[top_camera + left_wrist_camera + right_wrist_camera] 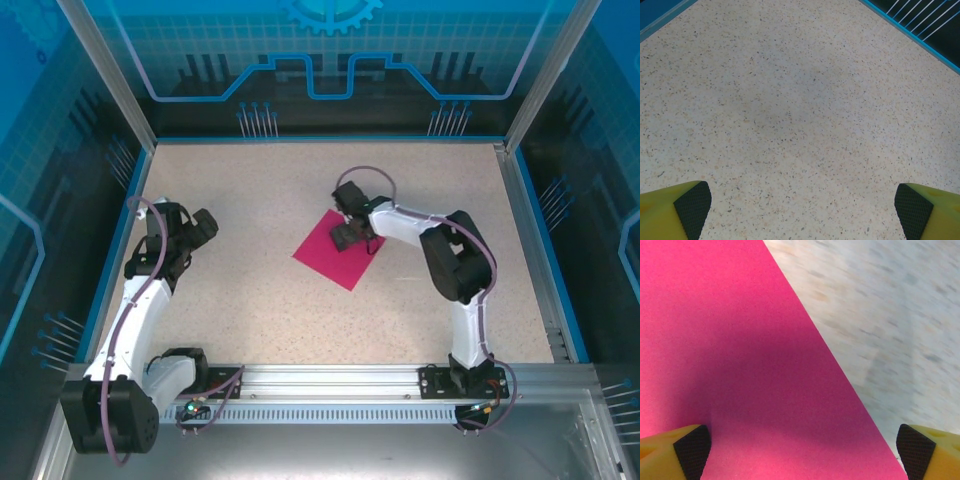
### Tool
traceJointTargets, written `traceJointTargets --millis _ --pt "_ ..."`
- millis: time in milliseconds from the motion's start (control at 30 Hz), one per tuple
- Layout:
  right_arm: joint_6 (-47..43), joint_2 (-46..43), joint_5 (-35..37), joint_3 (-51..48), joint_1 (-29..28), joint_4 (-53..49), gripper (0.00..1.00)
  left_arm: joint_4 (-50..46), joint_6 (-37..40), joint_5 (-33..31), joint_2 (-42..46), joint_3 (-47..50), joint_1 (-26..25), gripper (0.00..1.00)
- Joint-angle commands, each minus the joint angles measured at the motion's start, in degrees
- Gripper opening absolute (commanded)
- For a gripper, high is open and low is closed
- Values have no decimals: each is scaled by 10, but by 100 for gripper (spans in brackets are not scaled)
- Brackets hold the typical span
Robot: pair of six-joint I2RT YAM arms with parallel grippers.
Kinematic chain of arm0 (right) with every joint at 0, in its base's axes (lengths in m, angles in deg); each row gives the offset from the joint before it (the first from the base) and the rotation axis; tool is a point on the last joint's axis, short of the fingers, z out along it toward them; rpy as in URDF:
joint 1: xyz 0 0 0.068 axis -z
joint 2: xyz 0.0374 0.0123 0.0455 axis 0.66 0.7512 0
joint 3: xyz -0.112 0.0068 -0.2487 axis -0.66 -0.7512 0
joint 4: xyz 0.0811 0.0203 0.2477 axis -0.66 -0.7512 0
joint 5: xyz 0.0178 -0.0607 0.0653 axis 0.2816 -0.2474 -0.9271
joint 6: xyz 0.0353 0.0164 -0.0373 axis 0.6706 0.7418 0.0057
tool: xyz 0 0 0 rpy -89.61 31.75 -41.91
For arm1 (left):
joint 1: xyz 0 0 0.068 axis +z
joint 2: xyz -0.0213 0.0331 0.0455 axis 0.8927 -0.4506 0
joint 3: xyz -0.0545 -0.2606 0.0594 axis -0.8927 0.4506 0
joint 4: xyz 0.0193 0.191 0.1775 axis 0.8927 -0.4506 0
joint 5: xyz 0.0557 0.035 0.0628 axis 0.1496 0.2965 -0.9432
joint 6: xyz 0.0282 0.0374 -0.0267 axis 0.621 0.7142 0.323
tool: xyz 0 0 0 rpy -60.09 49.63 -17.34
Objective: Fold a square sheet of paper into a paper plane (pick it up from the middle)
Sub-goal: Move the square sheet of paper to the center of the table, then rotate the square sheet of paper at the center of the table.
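Note:
The square sheet of paper [335,255] is magenta-pink and lies flat on the speckled table, turned like a diamond, near the middle. My right gripper [349,233] hovers low over its upper right part, open, casting a shadow on the sheet. In the right wrist view the sheet [740,350] covers the left and middle, its edge running diagonally; the gripper [804,450] stands wide open with one fingertip over paper and the other over bare table. My left gripper [205,225] is at the table's left side, far from the sheet, open over bare table [800,115]. No paper plane shape is in view.
Blue rims [130,230] and dark, blue-patterned walls enclose the table on the left, back and right. A metal rail [330,380] with both arm bases runs along the near edge. The right arm's elbow [458,258] stands to the right of the sheet.

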State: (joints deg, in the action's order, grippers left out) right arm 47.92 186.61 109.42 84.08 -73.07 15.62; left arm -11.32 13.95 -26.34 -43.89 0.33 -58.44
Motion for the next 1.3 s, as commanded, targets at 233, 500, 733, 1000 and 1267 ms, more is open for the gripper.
traceJointTargets --millis 233,500,733,1000,1267 --pt "70 -98 -101 -15 53 -47 99 -15 -19 18 6 3 6 99" --pt "142 -77 -215 -4 -25 -22 100 -14 -24 197 -10 -21 2 98" --pt "181 -43 -223 18 -67 -36 98 -13 -20 222 -36 -32 0 99" --pt "216 -8 -234 22 -116 -15 97 -21 -14 217 -40 -29 -3 98" --pt "260 58 -163 83 -114 -29 98 -31 -8 207 -43 -36 -3 99"
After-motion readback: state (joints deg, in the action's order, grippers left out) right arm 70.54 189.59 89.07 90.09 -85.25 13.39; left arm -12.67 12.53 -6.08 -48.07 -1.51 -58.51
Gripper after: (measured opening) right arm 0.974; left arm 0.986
